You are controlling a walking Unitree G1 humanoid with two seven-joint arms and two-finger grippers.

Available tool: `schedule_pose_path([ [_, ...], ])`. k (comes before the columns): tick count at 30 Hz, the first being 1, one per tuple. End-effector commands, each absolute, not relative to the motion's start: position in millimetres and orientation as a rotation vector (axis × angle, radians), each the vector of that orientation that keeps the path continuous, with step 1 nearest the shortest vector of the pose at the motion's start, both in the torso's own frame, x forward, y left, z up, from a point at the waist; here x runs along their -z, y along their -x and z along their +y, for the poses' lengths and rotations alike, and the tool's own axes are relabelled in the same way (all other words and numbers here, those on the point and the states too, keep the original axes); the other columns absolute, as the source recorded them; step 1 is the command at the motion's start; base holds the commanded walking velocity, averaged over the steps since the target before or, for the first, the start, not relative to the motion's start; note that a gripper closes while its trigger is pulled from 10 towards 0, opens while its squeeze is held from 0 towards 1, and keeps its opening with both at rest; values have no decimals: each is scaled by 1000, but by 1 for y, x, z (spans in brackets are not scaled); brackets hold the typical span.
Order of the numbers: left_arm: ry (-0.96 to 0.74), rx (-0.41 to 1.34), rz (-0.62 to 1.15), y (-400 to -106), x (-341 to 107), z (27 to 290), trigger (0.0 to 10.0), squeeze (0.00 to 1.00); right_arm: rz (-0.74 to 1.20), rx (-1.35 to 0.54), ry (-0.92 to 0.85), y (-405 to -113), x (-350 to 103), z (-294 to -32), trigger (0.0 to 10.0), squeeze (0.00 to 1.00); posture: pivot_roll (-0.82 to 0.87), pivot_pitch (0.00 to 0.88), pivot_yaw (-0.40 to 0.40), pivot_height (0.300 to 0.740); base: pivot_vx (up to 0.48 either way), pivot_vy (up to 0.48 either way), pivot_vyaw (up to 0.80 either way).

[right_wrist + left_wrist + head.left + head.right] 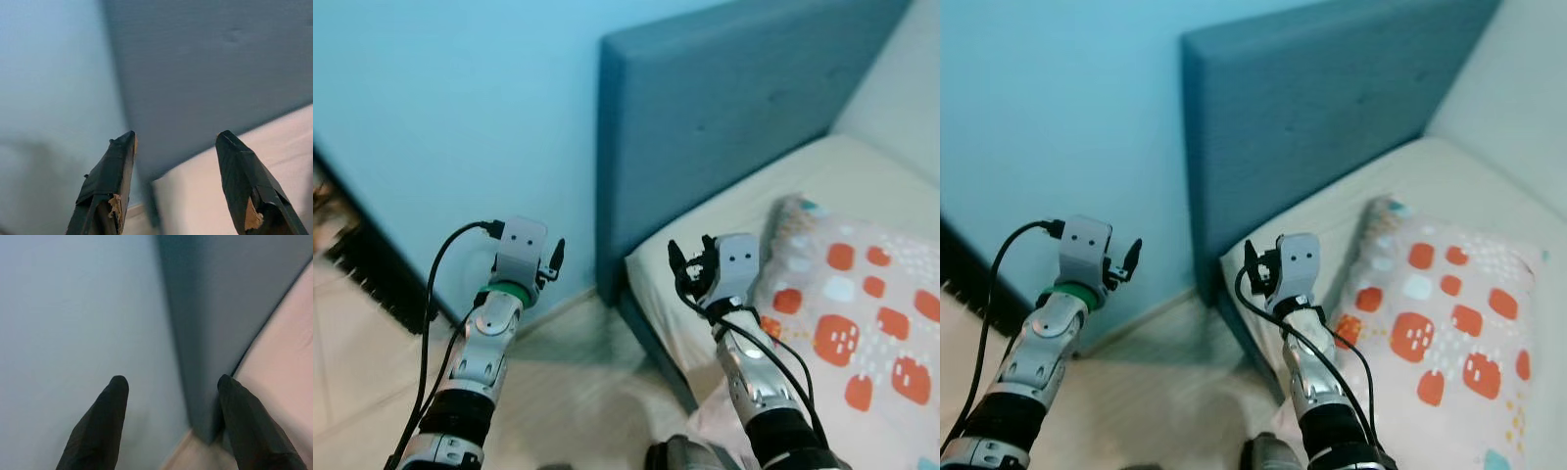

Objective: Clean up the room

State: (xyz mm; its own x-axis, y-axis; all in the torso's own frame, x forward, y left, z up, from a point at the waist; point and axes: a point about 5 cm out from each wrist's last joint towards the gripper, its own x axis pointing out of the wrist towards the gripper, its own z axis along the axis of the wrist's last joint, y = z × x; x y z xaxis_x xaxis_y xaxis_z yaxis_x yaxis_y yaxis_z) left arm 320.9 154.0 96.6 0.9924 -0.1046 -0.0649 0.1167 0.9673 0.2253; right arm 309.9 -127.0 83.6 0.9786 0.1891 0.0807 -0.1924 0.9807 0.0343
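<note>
Left arm: silver, raised from the near left, with a black cable looping beside it and a green ring at the wrist.
Left hand (171, 387): held up in the air over the floor, in front of the wall. In the left wrist view its two black fingers (100, 426) stand well apart with nothing between them.
Right arm: silver, raised from the near centre, a black cable running along it.
Right hand (173, 142): held up just over the near left corner of the bed. In the right wrist view its two black fingers (110, 186), with worn, peeling tips, are spread apart and empty, facing the headboard.
Floor (578, 392): pale, blurred, between the two arms at the near edge.
Pillow (857, 323): lies on the bed, to the right of the right hand and close to it. Pale fabric with orange-red rounded patches and a few light blue marks.
Bed (705, 245): cream sheet over the mattress, running from the near centre to the far right.
Headboard (724, 108): blue-grey and padded, standing upright along the far left side of the bed.
Wall (440, 108): light blue, plain, to the left of the headboard.
Far left edge: a dark, blurred shape low against the wall; what it is cannot be made out.
</note>
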Motion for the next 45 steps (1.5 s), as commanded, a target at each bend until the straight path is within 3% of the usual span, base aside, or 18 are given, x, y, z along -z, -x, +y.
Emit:
schedule_pose_path([
  [1, -226, 140, 61, -320, -94, 147, 10000, 0, -60, -175, -44, -308, -79, -132, 10000, 0, -4, 0, 44, 740, 461, 0, -775],
  [10, -193, 263, 104, -313, -88, 134, 10000, 0, -58, -172, -41, -308, -79, -133, 10000, 0, -6, 4, 45, 740, 0, 0, -772],
  [17, -187, 268, 103, -313, -88, 133, 10000, 0, -54, -172, -37, -308, -78, -133, 10000, 0, -5, 7, 44, 740, 0, 0, -754],
  [23, -183, 272, 103, -314, -90, 131, 10000, 0, -45, -167, -34, -308, -77, -133, 10000, 0, -5, 6, 46, 740, 0, 0, 0],
  [45, -185, 271, 111, -316, -91, 127, 10000, 0, -40, -169, -38, -309, -77, -132, 10000, 0, -4, 6, 49, 740, 0, 0, -789],
])
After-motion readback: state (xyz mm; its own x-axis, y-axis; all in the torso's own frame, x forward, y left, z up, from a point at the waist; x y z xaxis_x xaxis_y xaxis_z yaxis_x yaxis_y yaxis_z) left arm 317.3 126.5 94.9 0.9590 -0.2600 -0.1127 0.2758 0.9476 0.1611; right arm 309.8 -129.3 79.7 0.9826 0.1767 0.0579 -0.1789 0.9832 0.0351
